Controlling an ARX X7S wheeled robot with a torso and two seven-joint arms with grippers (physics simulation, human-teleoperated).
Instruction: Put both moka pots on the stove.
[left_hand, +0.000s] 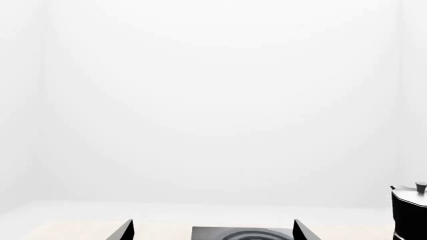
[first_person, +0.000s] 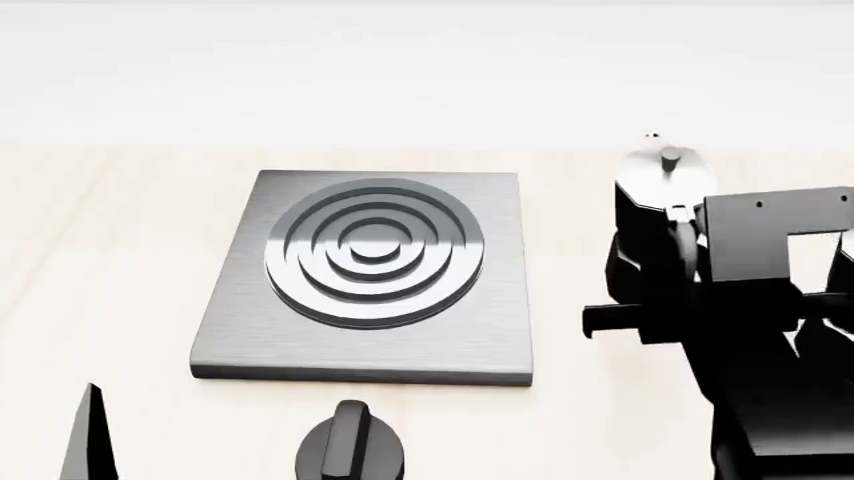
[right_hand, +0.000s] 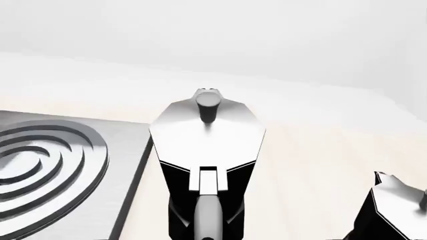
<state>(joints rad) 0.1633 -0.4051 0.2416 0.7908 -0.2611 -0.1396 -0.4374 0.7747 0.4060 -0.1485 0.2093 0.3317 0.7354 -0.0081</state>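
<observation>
The stove (first_person: 367, 275) is a grey square plate with ring burner, mid-table; it also shows as stove (right_hand: 53, 165) and stove (left_hand: 240, 233). One moka pot (first_person: 661, 215), black with a silver lid, stands just right of the stove. It fills the right wrist view as moka pot (right_hand: 207, 150), handle toward the camera. My right gripper (first_person: 683, 255) sits at that handle and looks shut on it, fingers hidden. The second moka pot (right_hand: 397, 210) is further right. My left gripper (left_hand: 212, 231) is open and empty, near the stove's front edge. One left finger (first_person: 91, 430) shows.
A squat black round knob (first_person: 354, 450) sits on the light wooden table (first_person: 107, 250) just in front of the stove. My right arm (first_person: 761, 380) covers the table's near right part. A white wall rises behind the table. A moka pot (left_hand: 410, 212) shows at the left wrist view's edge.
</observation>
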